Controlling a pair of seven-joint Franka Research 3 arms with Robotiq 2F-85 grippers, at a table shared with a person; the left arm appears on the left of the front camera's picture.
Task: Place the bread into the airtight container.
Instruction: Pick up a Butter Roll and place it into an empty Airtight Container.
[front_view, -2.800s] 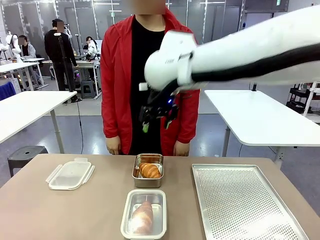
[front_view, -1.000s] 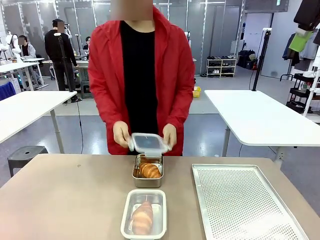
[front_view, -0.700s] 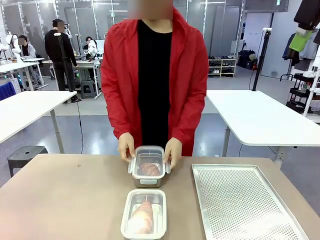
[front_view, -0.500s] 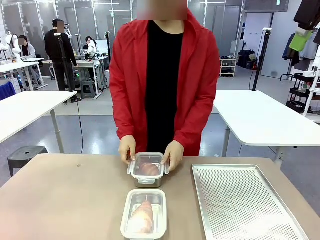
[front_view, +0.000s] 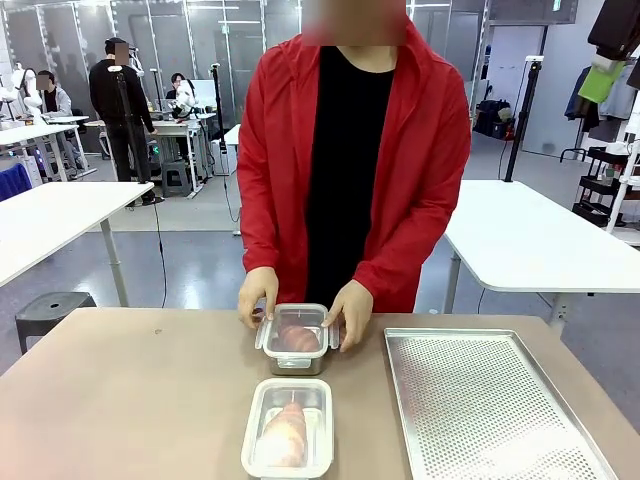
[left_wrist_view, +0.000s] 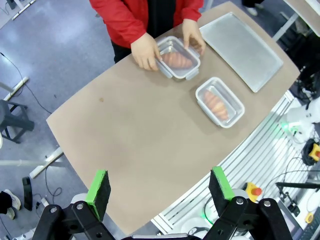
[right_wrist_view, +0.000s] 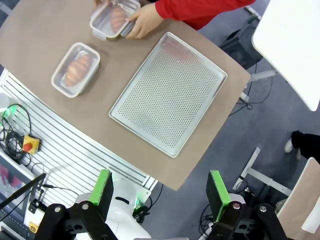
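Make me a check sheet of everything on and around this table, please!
Surface: brown table, bare at its left.
Job's things: far container with bread inside, lid on, the person's hands pressing its sides; near container with bread, lidded.
Clutter: perforated metal tray, nothing on it.
Grippers: left pincer open, high above the table; right pincer open, high up off the table's near right corner.
Cables: black cables on the floor beside the table.
Surroundings: white tables, people farther off.

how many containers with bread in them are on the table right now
2. The far container sits between the person's hands, its lid on. The near container, also lidded, sits in front of it at the robot's edge.
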